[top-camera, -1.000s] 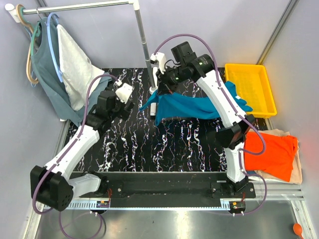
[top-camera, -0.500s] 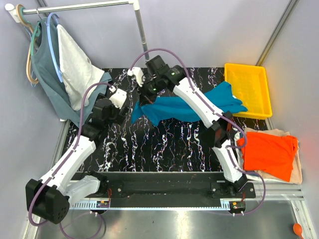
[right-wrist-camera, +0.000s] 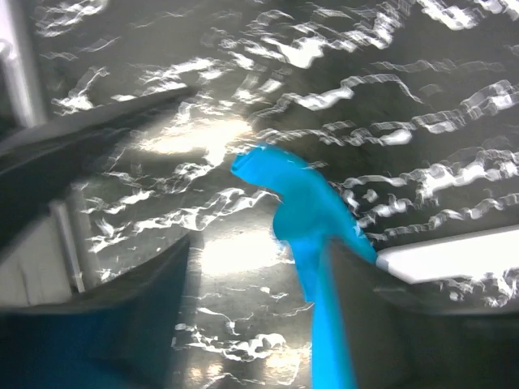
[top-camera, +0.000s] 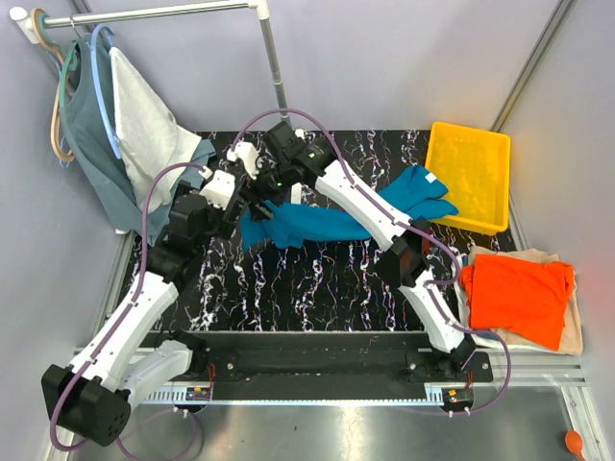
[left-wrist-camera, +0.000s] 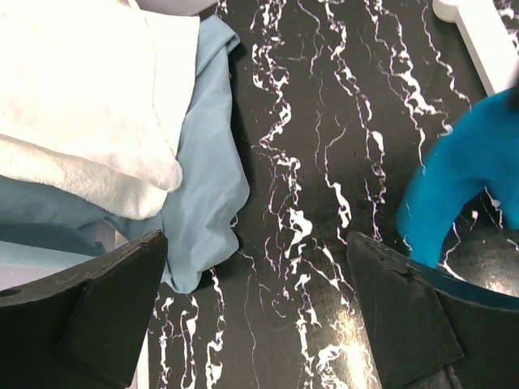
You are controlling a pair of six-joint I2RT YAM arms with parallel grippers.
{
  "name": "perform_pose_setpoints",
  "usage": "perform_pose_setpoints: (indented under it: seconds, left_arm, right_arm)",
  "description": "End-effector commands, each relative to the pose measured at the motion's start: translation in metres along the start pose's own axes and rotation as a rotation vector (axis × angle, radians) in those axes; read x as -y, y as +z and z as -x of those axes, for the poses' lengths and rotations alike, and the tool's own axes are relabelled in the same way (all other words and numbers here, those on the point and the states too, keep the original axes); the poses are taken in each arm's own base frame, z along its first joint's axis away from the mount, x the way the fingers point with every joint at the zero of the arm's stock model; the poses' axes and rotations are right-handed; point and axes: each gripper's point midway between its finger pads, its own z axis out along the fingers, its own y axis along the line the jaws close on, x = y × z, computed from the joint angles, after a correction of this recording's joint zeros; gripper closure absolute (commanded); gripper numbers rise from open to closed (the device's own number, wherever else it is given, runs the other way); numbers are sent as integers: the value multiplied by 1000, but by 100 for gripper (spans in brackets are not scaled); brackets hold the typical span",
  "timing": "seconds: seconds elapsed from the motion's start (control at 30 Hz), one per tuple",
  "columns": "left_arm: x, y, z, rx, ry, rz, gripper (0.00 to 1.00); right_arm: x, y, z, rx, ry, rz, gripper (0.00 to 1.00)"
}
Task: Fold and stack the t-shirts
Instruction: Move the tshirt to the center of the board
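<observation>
The teal shirt (top-camera: 298, 227) lies stretched across the back of the black table (top-camera: 288, 288), its right end at the yellow tray (top-camera: 471, 173). The orange shirt (top-camera: 519, 298) rests on the cream shirt (top-camera: 575, 331) at the right. The left gripper (left-wrist-camera: 255, 251) hangs spread and empty near the teal shirt's left end. A strip of teal cloth runs along one finger of the right gripper (right-wrist-camera: 258, 251), but I cannot tell whether it is pinched.

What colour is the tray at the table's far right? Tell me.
Bright yellow tray, clearest in the top external view.

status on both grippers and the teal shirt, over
Left gripper open, empty. Right gripper over teal t-shirt end, grip unclear, blurred. Rack base beside shirt.
</observation>
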Motion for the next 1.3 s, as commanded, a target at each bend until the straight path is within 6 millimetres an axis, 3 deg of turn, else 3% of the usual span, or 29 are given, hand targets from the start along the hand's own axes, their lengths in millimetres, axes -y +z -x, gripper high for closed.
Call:
perform_pose_setpoints:
  seconds: [0.0, 0.03, 0.13, 0.17, 0.2, 0.23, 0.27, 0.3, 0.33, 0.37, 0.4, 0.5, 0.63, 0.83, 1.0, 1.03, 1.1, 1.27]
  left_arm:
    - [-7, -7, 17, 48, -34, 13, 1]
    - [-6, -6, 19, 49, -32, 9, 1]
    - [0, -3, 21, 56, -35, -21, 1]
    - [2, -3, 21, 58, -37, -32, 1]
    - [7, -1, 21, 61, -35, -57, 1]
    - [10, 3, 20, 58, -35, -66, 1]
    - [13, 5, 20, 57, -27, -77, 1]
    - [16, 8, 20, 58, -20, -90, 1]
    - [20, 15, 19, 50, -12, -100, 1]
    - [24, 19, 19, 48, 6, -112, 1]
    - [28, 26, 18, 40, 14, -123, 1]
    - [39, 41, 14, 23, 27, -154, 1]
    - [49, 56, 11, 4, 32, -182, 1]
    - [57, 74, 5, -18, 49, -185, 1]
    - [57, 87, 3, -24, 57, -161, 1]
    - [58, 88, 2, -28, 58, -161, 1]
    - [58, 93, 2, -36, 60, -156, 1]
    - [58, 101, 0, -46, 69, -140, 1]
  right_arm:
    - [36, -13, -9, -49, -3, -230, 16]
    - [66, -22, -27, -90, 42, -350, 13]
    - [106, -72, -28, -25, 176, -494, 4]
    - [129, -106, -39, -9, 237, -557, 1]
    - [140, -123, -45, -1, 269, -598, 0]
    - [151, -134, -67, -41, 305, -648, 0]
    - [167, -172, -77, -18, 340, -714, 0]
    - [177, -189, -91, -33, 357, -774, 0]
    - [188, -197, -124, -91, 375, -825, 0]
    - [189, -220, -130, -82, 373, -875, 0]
    - [205, -245, -151, -106, 381, -948, 0]
    - [209, -273, -205, -194, 429, -1006, 1]
    - [216, -291, -248, -217, 489, -1051, 2]
    - [244, -294, -282, -225, 564, -1057, 5]
    - [273, -288, -268, -187, 548, -1046, 6]
    - [279, -279, -275, -206, 554, -1032, 7]
    - [290, -283, -266, -199, 532, -1041, 7]
    - [312, -269, -270, -222, 490, -1010, 8]
